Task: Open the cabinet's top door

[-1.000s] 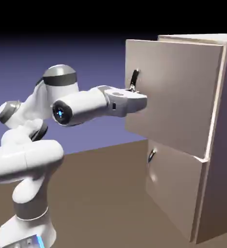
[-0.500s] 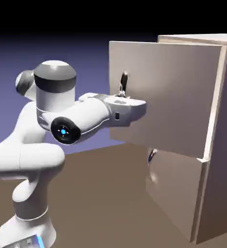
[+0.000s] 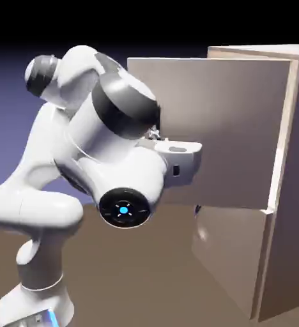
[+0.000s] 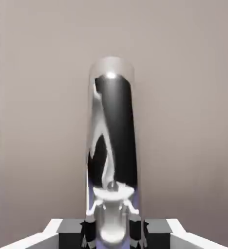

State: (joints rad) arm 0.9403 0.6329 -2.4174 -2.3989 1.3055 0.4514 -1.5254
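Note:
The beige cabinet (image 3: 291, 191) stands at the exterior view's right. Its top door (image 3: 235, 121) is swung well out from the cabinet's front, hinged on the right. My gripper (image 3: 156, 135) is at the door's free left edge, in plain view to the right of my own forearm, and the bar handle is hidden behind the forearm. In the hand view the curved silver-dark handle (image 4: 112, 136) stands upright and large before the door panel (image 4: 189, 97). My gripper (image 4: 112, 231) is shut on the handle's lower end, and the fingertips show on either side of it.
The shorter lower panel (image 3: 232, 258) stays flush, its small handle (image 3: 197, 208) just showing under my hand. My elbow and forearm (image 3: 114, 159) bulk large in front of the open door. The brown floor (image 3: 133, 268) spreads below.
The top door has swung further open, its free edge moving to the exterior view's left. My arm has folded back and risen, now covering the handle.

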